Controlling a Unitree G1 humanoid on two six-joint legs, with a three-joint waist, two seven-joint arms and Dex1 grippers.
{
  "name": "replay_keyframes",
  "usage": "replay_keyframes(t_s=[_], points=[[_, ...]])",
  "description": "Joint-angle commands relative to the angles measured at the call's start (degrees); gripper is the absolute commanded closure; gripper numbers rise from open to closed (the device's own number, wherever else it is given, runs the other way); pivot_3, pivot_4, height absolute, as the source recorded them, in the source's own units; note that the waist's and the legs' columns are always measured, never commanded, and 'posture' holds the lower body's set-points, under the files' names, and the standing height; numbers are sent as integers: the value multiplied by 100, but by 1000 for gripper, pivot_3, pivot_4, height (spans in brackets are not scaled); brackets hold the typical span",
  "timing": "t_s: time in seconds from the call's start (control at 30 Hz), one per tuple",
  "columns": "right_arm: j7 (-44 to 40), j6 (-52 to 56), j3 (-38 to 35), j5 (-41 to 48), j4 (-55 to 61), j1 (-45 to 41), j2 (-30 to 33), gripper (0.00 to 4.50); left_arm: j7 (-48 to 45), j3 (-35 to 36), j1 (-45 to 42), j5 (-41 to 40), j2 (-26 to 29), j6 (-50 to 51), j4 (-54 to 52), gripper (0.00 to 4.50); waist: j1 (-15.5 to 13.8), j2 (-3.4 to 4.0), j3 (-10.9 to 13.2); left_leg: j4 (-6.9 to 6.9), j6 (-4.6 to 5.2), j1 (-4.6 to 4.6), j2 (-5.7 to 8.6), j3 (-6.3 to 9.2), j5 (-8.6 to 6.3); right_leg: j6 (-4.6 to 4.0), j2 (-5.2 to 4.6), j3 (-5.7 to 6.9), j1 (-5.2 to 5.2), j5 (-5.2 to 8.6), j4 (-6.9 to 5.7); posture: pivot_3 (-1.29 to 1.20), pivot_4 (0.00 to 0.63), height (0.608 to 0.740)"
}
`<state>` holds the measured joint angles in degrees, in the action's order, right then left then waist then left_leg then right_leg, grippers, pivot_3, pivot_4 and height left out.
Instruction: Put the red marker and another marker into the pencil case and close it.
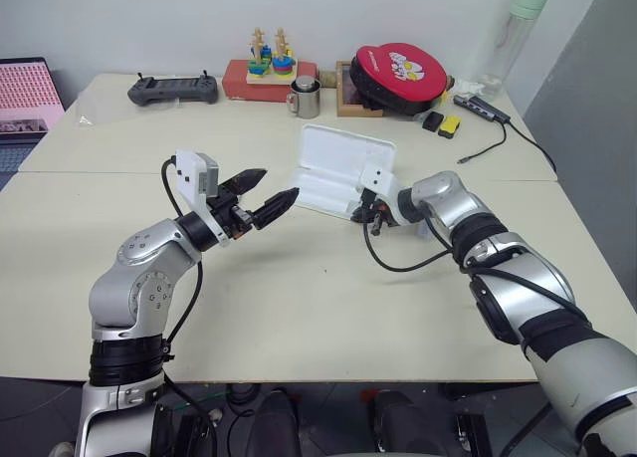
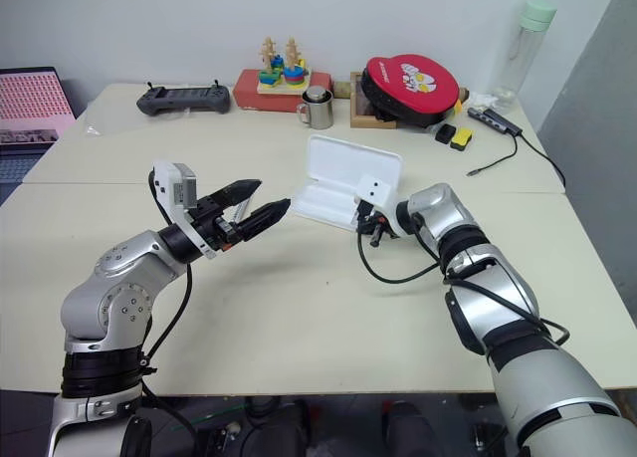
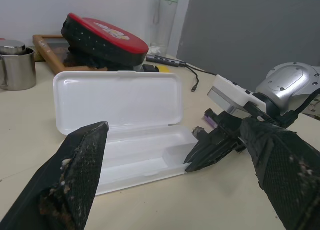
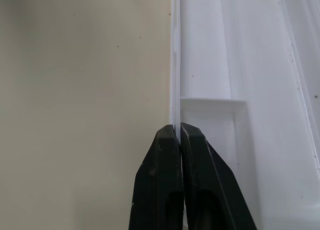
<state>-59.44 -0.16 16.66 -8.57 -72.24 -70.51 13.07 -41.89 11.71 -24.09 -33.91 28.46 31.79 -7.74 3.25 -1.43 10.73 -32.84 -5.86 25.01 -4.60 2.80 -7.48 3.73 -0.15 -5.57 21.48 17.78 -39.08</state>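
Table (image 1: 299, 308): pale tabletop, cluttered along its far edge by the red round pouch (image 1: 400, 74), a metal mug (image 1: 306, 99), a black controller (image 1: 172, 89) and a clear bottle (image 1: 513, 39). Pencil case (image 1: 333, 173): white, lid standing open, divided tray apparently empty, lying mid-table. Left gripper (image 1: 261, 196): raised above the table just beside the case, fingers spread wide, holding nothing. Right gripper (image 4: 179, 135): fingers pressed together on the thin front wall of the case's tray. Another marker (image 3: 210, 122): a purple end peeks out behind the right gripper, near the case; the red marker cannot be made out. Risk: the pinch on so thin a rim may slip, or drag or tip the light case, if the arm pulls sideways.
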Motion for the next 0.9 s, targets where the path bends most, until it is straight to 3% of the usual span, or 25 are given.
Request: replay_keyframes(t_s=[0.03,0.17,0.3,0.53,0.77,0.9], points=[[-616,-387,-77,23,339,-90,116,4417,-38,284,116,-85,243,-56,-152,0,5,1,1,0,0,0,0,0,0,0,0,0,0,0,0,0,150,740],[-1184,-472,-44,92,770,161,195,4417,-103,469,385,-94,484,-38,-127,0,14,3,2,4,0,0,-1,-1,0,0,0,0,2,0,1,0,150,740],[-1734,-115,158,208,2236,1082,326,4417,-460,648,1015,-130,945,75,-304,0,13,4,3,5,-3,-1,-1,-1,-2,-2,-1,-1,-1,2,2,0,150,740],[-1629,851,327,275,4233,2083,381,4417,-474,768,1182,-65,1215,-46,-95,0,2,8,5,5,-5,-1,-3,2,-3,2,1,3,4,9,-1,0,150,740],[-1493,1299,406,327,4854,2323,408,4417,-333,731,1111,109,1252,-96,174,0,1,7,5,-2,-5,-2,-4,1,-2,16,1,1,3,18,0,0,150,740],[-1407,1546,385,450,5155,2370,413,3740,1,840,942,390,1218,-295,686,0,-2,7,5,-1,-5,-2,-4,1,-3,15,1,1,4,19,0,0,150,740]])
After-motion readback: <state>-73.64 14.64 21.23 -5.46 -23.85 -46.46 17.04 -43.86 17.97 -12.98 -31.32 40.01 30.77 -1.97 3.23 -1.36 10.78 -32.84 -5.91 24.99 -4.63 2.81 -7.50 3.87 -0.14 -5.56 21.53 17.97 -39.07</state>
